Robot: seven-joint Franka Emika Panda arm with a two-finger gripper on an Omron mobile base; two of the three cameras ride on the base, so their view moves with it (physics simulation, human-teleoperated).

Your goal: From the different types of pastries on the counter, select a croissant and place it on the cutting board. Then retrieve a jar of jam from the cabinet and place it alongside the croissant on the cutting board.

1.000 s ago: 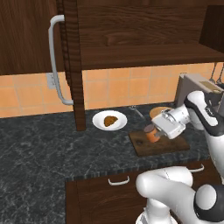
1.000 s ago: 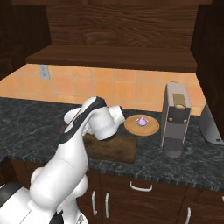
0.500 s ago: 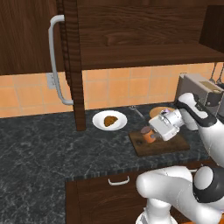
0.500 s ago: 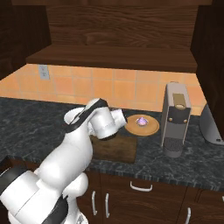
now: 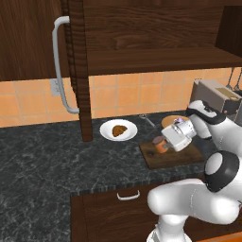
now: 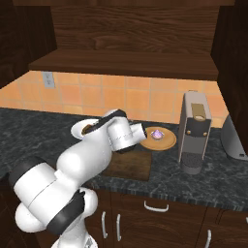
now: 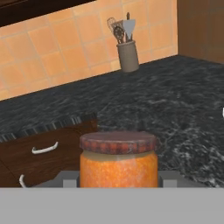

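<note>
Orange cylindrical jar of jam [image 7: 118, 159] with dull brownish lid sitting bottom centre of the hand view, flanked by grey finger parts low on either side; in the left base view, same jar [image 5: 160, 145] showing right of centre, over the near left part of the flat dark brown wooden cutting board [image 5: 160, 159], whether resting on it or just above it not being clear. White two-finger gripper [image 5: 166, 144] pressing in around the jar from its right, jaws closing on its sides, gripping the jar.

Small golden-brown crescent croissant [image 5: 119, 131] lying on round white plate [image 5: 107, 131], centre of frame, left of the board and apart from it. Purple-topped cupcake [image 6: 157, 134] sitting on round tan wooden plate [image 6: 164, 144], centre of the right base view, just beyond the board [image 6: 135, 167]. Dark marbled stone counter [image 5: 42, 165] carrying all of these. Dark brown wall cabinet [image 5: 156, 42] with shelf occupying upper frame, its long curved grey bar handle [image 5: 59, 66] standing upper left. Tall grey-and-brown coffee machine [image 6: 193, 131] standing right of centre.
</note>
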